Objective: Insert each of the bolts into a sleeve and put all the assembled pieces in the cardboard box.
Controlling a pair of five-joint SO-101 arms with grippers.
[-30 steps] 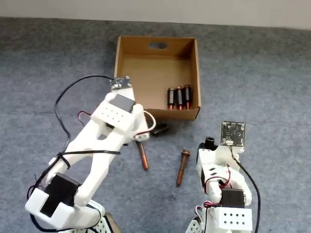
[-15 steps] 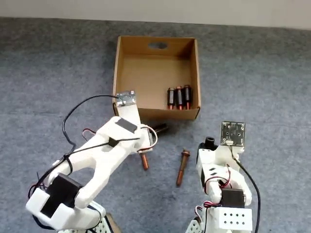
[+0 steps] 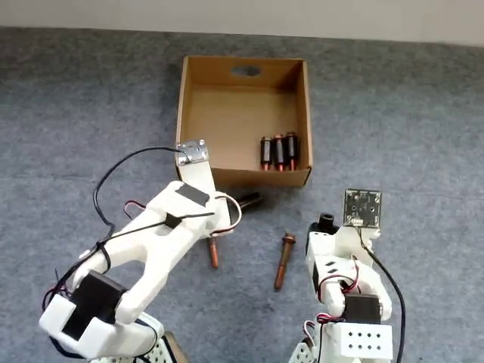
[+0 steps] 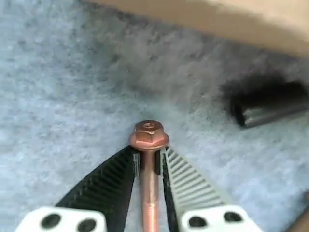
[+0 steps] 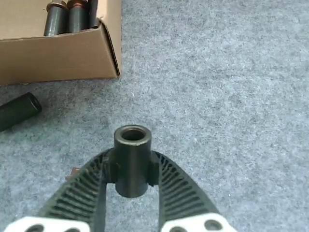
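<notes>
The left gripper (image 4: 148, 155) is closed narrowly on a copper bolt (image 4: 148, 137), its ribbed fingers (image 4: 112, 181) pinching the shank just under the hex head. The head sticks out past the fingertips toward the cardboard box (image 3: 181, 106). The shank runs back between the fingers, so the long axis points at the box's near wall. In the high view this bolt's free end shows below the gripper, over the grey carpet (image 3: 416, 113).

The right gripper (image 5: 131, 166) clamps a black sleeve (image 5: 132, 159) by its sides. The sleeve's open bore faces out beyond the fingertips.

Between the two arms a second bolt (image 3: 284, 261) lies on the carpet, head toward the box and shank slanting toward the arms' bases. A loose sleeve (image 3: 248, 200) lies on its side just outside the box's near wall, its long axis roughly along that wall.

The box stands open, with an oval hand hole (image 3: 246, 72) in its far wall. Three assembled pieces (image 3: 278, 151) lie inside, side by side by the near right corner, their long axes running from near wall to far wall.
</notes>
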